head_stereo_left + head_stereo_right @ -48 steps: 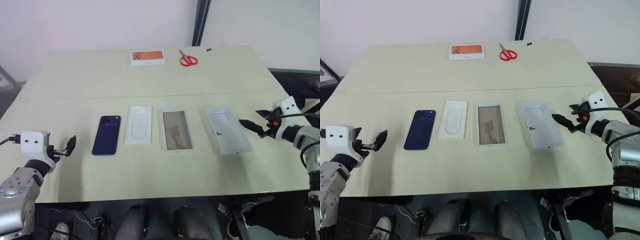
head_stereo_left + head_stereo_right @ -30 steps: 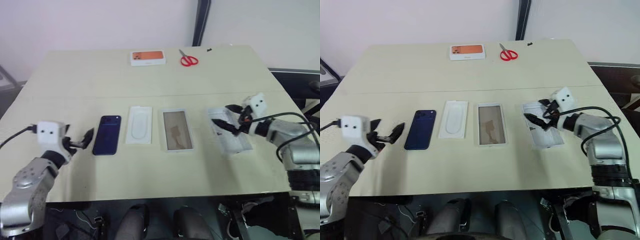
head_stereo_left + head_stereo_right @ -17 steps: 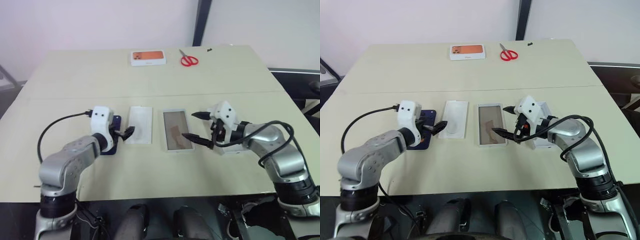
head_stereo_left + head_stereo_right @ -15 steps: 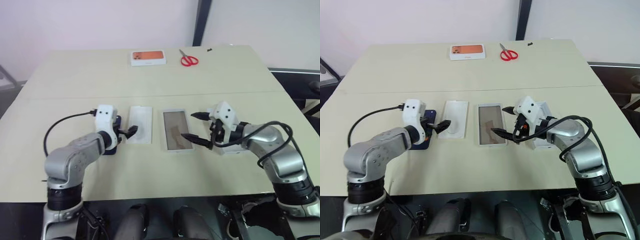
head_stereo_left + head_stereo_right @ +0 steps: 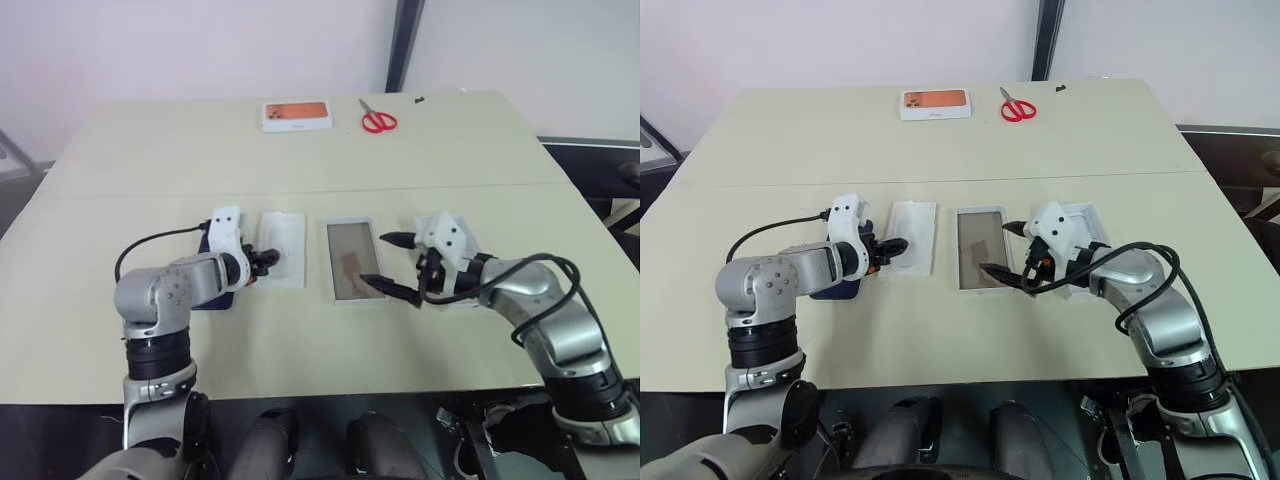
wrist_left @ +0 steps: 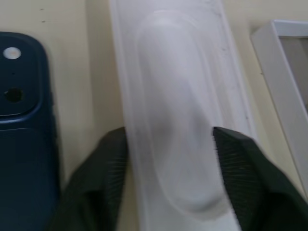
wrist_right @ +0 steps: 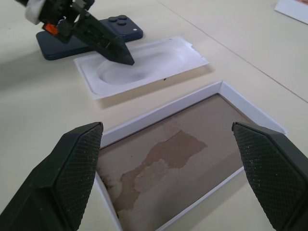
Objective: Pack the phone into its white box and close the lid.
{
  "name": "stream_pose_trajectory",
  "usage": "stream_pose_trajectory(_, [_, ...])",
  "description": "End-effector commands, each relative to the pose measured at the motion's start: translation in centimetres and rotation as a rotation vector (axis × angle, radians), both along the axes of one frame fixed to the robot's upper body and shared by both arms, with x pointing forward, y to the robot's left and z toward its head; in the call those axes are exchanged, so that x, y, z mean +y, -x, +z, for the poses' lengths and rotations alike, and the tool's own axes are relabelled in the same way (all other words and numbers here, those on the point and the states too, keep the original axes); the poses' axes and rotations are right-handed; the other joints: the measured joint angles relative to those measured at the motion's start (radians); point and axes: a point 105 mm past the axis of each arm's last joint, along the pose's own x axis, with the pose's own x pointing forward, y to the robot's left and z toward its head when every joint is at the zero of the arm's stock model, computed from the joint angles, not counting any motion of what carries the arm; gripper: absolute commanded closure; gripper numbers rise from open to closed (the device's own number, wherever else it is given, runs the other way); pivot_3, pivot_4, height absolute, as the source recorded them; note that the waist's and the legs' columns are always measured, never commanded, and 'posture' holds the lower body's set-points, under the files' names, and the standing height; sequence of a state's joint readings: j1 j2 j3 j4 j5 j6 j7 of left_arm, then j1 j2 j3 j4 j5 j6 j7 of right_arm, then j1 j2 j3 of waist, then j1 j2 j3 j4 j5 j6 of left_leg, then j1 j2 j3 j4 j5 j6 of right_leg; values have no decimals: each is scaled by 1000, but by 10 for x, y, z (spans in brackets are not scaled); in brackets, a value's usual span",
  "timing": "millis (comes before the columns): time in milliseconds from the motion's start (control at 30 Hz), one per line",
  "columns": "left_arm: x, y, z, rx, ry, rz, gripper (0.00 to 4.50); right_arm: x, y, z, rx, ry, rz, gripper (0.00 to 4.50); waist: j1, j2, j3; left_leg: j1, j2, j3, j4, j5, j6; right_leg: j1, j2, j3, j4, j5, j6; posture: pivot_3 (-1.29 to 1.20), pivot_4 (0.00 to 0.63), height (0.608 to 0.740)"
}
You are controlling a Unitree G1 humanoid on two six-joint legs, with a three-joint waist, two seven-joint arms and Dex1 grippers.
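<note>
Shallow white tray with brownish-beige panel (image 5: pixel 354 262): right gripper (image 5: pixel 392 264) wide apart over its right edge. Left of it, thin white recessed insert (image 6: pixel 180 115) straddled by left gripper (image 6: pixel 171 159) (not clamped). Farther left, navy-blue phone (image 6: pixel 24 125) face-down.

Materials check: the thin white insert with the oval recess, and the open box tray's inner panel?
Thin white insert: looks like molded pulp or thin formed plastic, matte, slightly translucent white; the smoothly pressed oval recess and thin flat rim suggest forming, which one I can't tell.
Box tray: rigid white paperboard walls, matte. Its inner panel looks like brown card, with torn patches exposing a mostly darker layer.
</note>
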State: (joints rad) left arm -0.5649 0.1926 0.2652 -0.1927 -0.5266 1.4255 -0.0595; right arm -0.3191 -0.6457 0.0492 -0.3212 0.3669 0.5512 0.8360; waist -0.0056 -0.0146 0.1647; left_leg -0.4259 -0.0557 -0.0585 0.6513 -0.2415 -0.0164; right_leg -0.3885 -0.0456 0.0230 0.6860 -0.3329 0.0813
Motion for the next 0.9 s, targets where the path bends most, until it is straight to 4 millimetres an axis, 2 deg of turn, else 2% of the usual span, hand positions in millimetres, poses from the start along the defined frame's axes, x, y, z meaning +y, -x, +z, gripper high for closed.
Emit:
stream_pose_trajectory(33, [1, -4, 2, -4, -3, 7, 3685, 3, 5, 15, -75, -9, 14, 0, 0, 0, 0, 0, 0, 0, 0, 0, 0, 0, 0, 0, 0, 0, 0, 0, 150, 740])
stream_pose_trajectory(67, [2, -4, 2, -3, -3, 15, 4251, 4, 7, 15, -76, -2, 19, 0, 1, 0, 0, 0, 0, 0, 0, 0, 0, 0, 0, 0, 0, 0, 0, 0, 150, 740])
stream_pose_trajectory(100, [4, -5, 3, -6, -1, 22, 4426, 5, 8, 14, -76, 7, 25, 0, 2, 0, 0, 0, 0, 0, 0, 0, 0, 0, 0, 0, 0, 0, 0, 0, 150, 740])
stream_pose_trajectory(233, [9, -12, 15, -44, 89, 75, 4426, 10, 18, 4, -91, 119, 90, 0, 3, 0, 0, 0, 0, 0, 0, 0, 0, 0, 0, 0, 0, 0, 0, 0, 150, 740])
stream_pose_trajectory(400, [16, -14, 36, -116, 276, 122, 4426, 17, 32, -25, -86, 286, 226, 0, 7, 0, 0, 0, 0, 0, 0, 0, 0, 0, 0, 0, 0, 0, 0, 0, 150, 740])
stream_pose_trajectory(533, [19, -9, 39, -129, 293, 117, 4426, 18, 27, -45, -96, 385, 264, 0, 9, -1, 0, 0, 0, 0, 0, 1, -1, 0, 0, 0, 0, 0, 0, 0, 150, 740])
stream_pose_trajectory(600, [19, -7, 40, -133, 290, 106, 4500, 17, 20, -51, -100, 417, 261, 531, 12, -1, 0, 0, 0, 0, 1, 1, -1, 0, 0, 0, 0, 0, 0, 0, 150, 740])
stream_pose_trajectory(667, [18, -5, 41, -137, 291, 100, 4500, 16, 17, -55, -98, 431, 268, 1340, 16, -1, 0, 0, 0, 0, 2, 1, -2, 0, 0, 0, 0, 0, 0, 0, 150, 740])
stream_pose_trajectory(867, [23, -4, 51, -180, 341, 117, 4500, 29, 19, -53, -109, 417, 339, 4466, 16, -1, 0, 0, 0, 0, 1, 1, -2, 0, 0, 0, 0, 0, 0, 0, 150, 740])
stream_pose_trajectory(900, [24, -4, 54, -192, 355, 118, 4500, 34, 21, -52, -110, 409, 356, 4490, 16, -1, 0, 0, 0, 0, 1, 1, -2, 0, 0, 0, 0, 0, 0, 0, 150, 740])
